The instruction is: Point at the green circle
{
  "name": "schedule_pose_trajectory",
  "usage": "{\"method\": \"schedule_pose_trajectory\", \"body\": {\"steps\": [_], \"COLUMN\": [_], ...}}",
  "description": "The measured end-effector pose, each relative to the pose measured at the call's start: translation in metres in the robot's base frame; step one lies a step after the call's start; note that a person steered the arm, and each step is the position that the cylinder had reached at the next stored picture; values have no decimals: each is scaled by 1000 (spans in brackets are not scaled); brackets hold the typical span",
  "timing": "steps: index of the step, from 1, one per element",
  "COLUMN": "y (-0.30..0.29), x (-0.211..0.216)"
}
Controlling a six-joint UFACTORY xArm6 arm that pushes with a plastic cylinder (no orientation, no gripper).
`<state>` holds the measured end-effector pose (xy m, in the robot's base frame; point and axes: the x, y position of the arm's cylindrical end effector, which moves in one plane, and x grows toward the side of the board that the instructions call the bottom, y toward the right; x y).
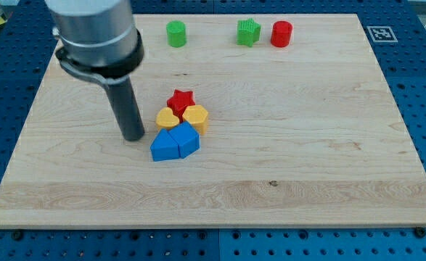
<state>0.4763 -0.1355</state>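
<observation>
The green circle (175, 33) stands near the view's top edge of the wooden board (307, 167), left of centre. My tip (133, 135) rests on the board well below it and a little to its left. The tip is just left of a cluster of blocks: a red star (181, 99), a yellow heart, a yellow hexagon and two blue blocks (165, 146) (186, 138). The tip stands close to the yellow heart; it does not touch it.
A green star (248, 32) and a red circle (281, 33) stand at the view's top, right of the green circle. The arm's grey body (93, 32) covers the board's top left corner. A marker tag (379, 32) sits at the top right corner.
</observation>
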Motion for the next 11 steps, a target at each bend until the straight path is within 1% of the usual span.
{"method": "schedule_pose_trajectory", "body": {"steps": [1, 2, 3, 4, 6, 7, 9, 10, 11], "y": [-31, -65, -80, -82, -76, -50, -41, 4, 25], "x": [-38, -88, -136, -180, -246, -284, -285, -284, -265]}}
